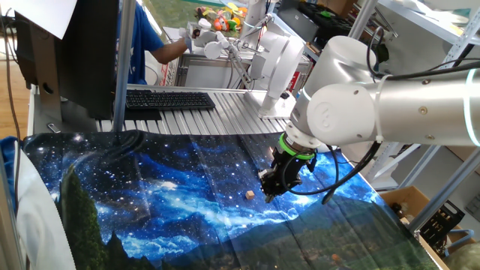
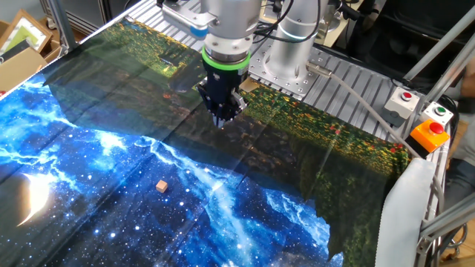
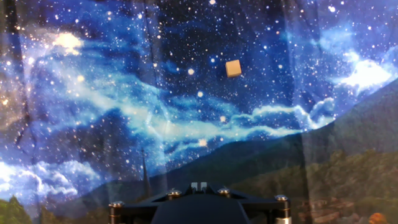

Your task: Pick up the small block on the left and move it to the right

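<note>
The small block is a tiny tan cube lying alone on the starry blue cloth. It also shows in the other fixed view and in the hand view, upper middle. My gripper hangs from the silver arm above the cloth, just right of the block and not touching it. In the other fixed view the gripper is above the dark part of the cloth, well away from the block. Its fingers come together to a point with nothing between them. In the hand view only the black gripper base shows at the bottom edge.
A galaxy-print cloth covers the table. A black keyboard lies on the ribbed metal top behind it. The arm's base stands at the table's edge. A button box and a person in blue are off the cloth.
</note>
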Robot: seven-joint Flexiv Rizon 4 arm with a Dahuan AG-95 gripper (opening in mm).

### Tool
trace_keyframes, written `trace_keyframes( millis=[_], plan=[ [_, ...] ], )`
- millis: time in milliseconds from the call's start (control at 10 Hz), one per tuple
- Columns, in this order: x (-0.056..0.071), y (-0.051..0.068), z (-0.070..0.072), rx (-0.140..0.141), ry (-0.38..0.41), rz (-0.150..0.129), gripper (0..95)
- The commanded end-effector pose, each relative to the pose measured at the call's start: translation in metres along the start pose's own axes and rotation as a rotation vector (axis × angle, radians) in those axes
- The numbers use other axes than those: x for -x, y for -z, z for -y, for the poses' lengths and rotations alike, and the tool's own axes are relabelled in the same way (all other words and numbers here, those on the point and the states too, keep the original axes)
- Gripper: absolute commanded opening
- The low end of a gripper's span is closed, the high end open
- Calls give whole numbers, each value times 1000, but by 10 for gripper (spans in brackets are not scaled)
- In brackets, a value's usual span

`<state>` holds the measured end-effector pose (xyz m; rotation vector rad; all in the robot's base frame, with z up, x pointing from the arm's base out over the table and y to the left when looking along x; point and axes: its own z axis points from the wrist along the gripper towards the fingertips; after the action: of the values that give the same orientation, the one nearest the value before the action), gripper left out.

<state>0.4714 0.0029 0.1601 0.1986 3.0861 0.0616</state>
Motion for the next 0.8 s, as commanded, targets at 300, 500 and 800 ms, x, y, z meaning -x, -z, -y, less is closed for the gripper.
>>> trace_keyframes(
  millis=[300, 500, 800],
  plan=[
    [-1, 1, 1, -13, -28, -15, 0],
    [-1, 2, 1, -12, -36, -11, 0],
    [4, 6, 0, -12, -32, -4, 0]
  ],
)
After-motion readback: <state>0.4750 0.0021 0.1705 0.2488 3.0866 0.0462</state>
